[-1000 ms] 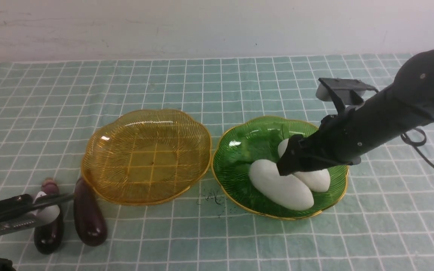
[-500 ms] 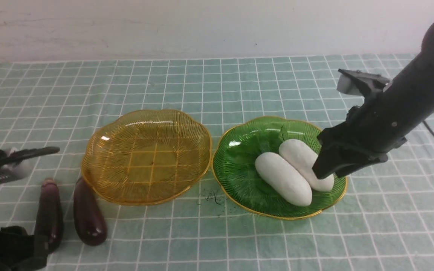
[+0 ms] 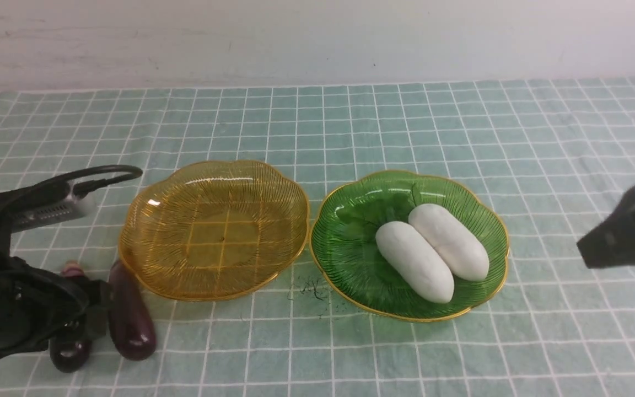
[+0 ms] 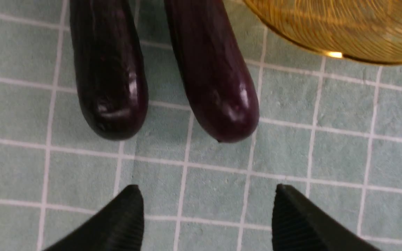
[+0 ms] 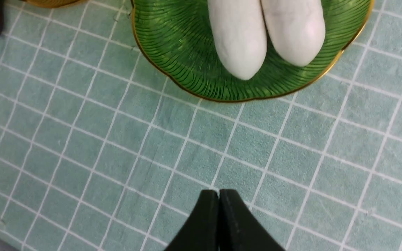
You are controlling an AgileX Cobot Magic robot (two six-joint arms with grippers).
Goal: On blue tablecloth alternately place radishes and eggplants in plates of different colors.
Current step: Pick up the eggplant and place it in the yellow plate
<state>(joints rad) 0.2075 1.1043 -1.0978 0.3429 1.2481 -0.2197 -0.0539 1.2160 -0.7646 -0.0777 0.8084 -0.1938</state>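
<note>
With both radishes (image 3: 414, 267) laid in the green plate (image 3: 350, 259) and the right gripper (image 5: 218, 195) pressed together, the spread left gripper (image 4: 206, 195) was judged to need lowering around one eggplant (image 4: 218, 76), near-left of the amber plate (image 3: 213, 226).

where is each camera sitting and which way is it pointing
Front view: sits between the arms, faces forward over the blue tablecloth, amber plate and green plate; left arm and right arm show at the sides.
Left wrist view: on the left wrist, looks down at two eggplants; the left jaws show, open.
Right wrist view: on the right wrist, looks down at two radishes in the green plate; the right jaws show, shut.
Shared: front and left wrist views both show the eggplants and amber plate.
</note>
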